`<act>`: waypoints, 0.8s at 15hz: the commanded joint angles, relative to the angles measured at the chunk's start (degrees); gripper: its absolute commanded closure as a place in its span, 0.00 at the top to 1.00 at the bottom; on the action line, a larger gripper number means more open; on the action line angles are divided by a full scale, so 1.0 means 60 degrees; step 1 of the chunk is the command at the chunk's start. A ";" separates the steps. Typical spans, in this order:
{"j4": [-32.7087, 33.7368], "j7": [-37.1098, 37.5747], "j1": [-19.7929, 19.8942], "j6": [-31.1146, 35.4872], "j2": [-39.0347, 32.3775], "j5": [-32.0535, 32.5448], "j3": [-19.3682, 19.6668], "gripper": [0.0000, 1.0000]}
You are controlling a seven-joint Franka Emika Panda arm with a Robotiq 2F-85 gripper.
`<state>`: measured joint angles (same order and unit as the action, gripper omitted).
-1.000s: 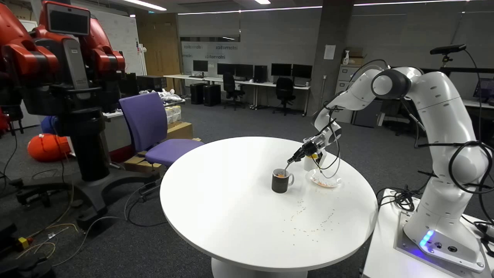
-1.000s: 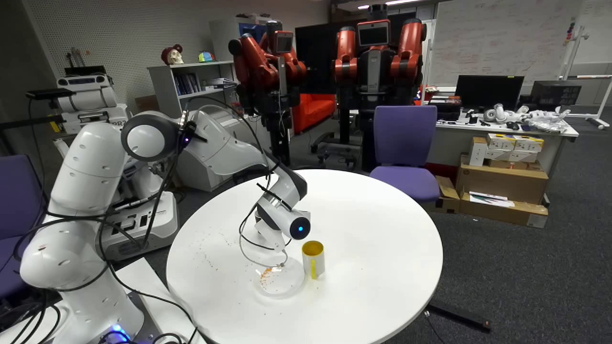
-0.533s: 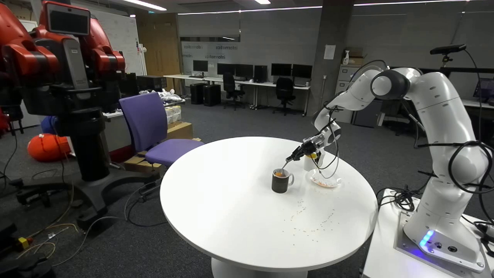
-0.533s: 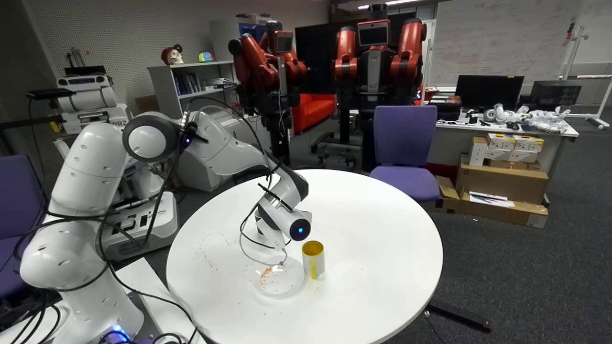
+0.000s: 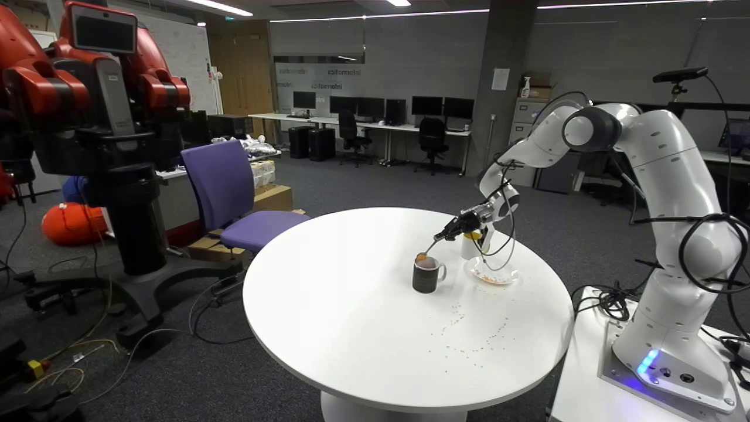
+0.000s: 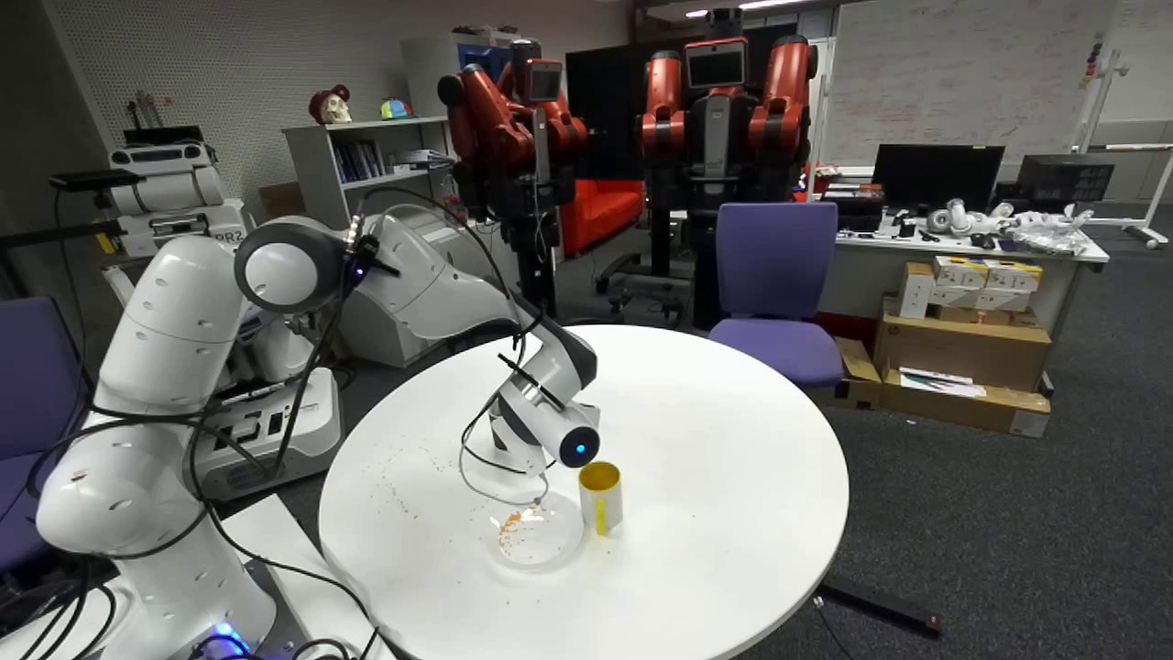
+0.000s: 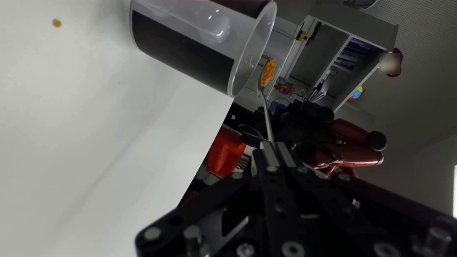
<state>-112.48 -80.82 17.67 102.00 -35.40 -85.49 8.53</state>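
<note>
The tool [image 7: 276,151] pinches a spoon [image 7: 266,113] whose orange bits [image 7: 268,73], unlike before, sit above the mug [image 5: 425,278] below the tool.

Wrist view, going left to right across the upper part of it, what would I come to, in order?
Lone orange crumb → black-and-white mug lying sideways in this picture → spoon bearing orange bits → dark blue books on a shelf.
</note>
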 commanded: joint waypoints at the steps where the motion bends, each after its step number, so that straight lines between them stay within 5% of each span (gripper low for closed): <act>1: 0.0287 0.0396 0.0100 -0.0753 -0.0107 -0.0096 0.0162 0.01; 12: -0.0070 0.0891 0.0010 -0.0842 0.0467 0.0030 0.0388 0.01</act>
<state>-112.46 -77.74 17.93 99.09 -34.74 -85.47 9.90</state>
